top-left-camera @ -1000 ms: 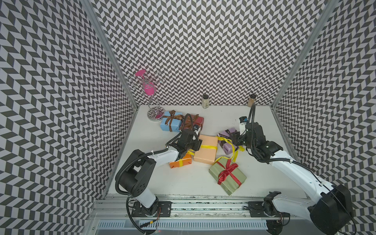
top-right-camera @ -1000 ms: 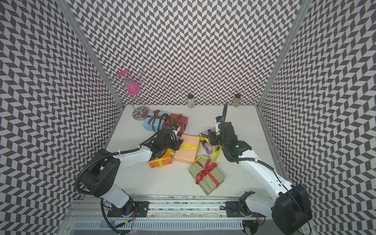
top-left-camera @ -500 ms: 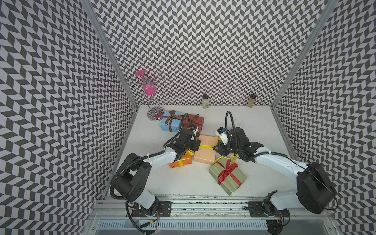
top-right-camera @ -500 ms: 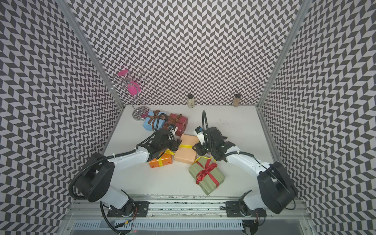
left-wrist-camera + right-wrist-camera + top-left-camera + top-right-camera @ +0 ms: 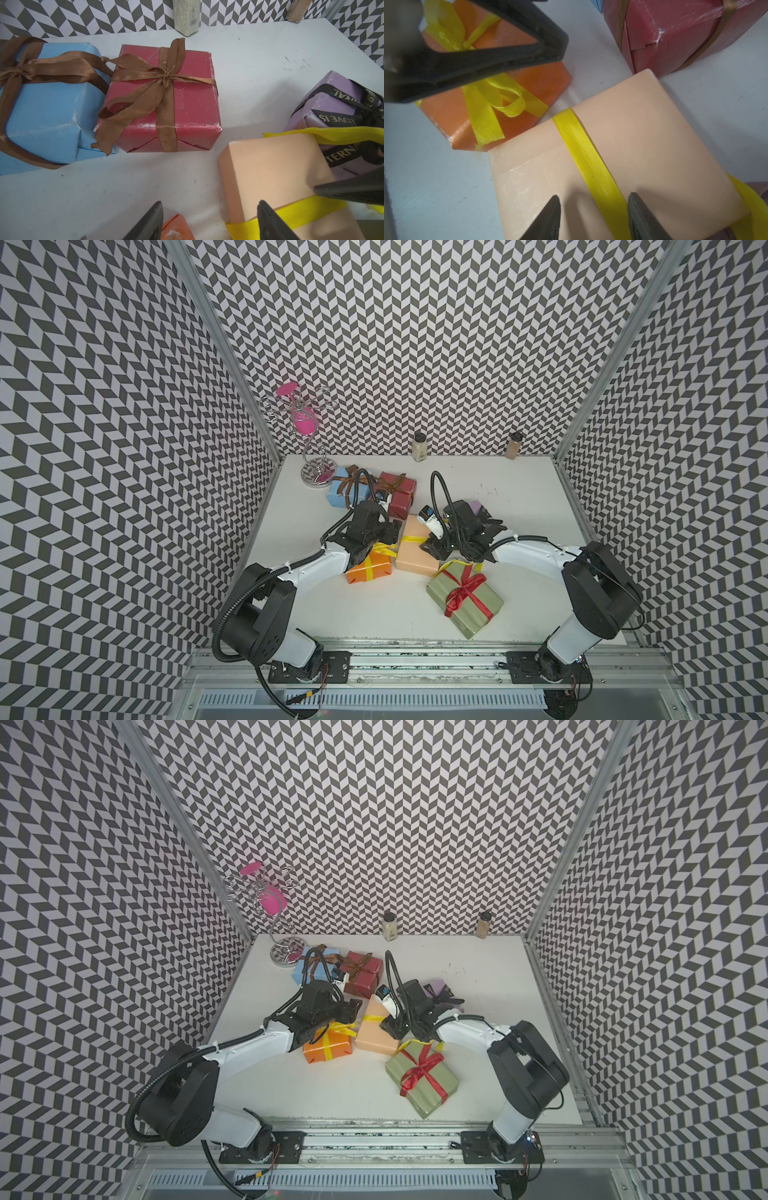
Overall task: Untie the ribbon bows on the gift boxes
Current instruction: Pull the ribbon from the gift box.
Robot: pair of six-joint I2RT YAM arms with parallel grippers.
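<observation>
Two arms now meet at the peach box point(image 5: 417, 547) mid-table, jaws apart and empty: the right gripper point(image 5: 594, 195) has swung from the lilac box point(image 5: 340, 80) to straddle its yellow ribbon point(image 5: 583, 145); the left gripper point(image 5: 209, 202) waits alongside. Untying it looks next.

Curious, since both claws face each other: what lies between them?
The peach box, with its yellow ribbon, lies between the left gripper and right gripper, seen in both top views and both wrist views.

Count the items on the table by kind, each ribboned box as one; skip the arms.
Gift boxes: 6 (light blue, dark red, orange, peach, lilac, olive green)
Spice jars: 2
Wire stand: 1
Total: 9
</observation>
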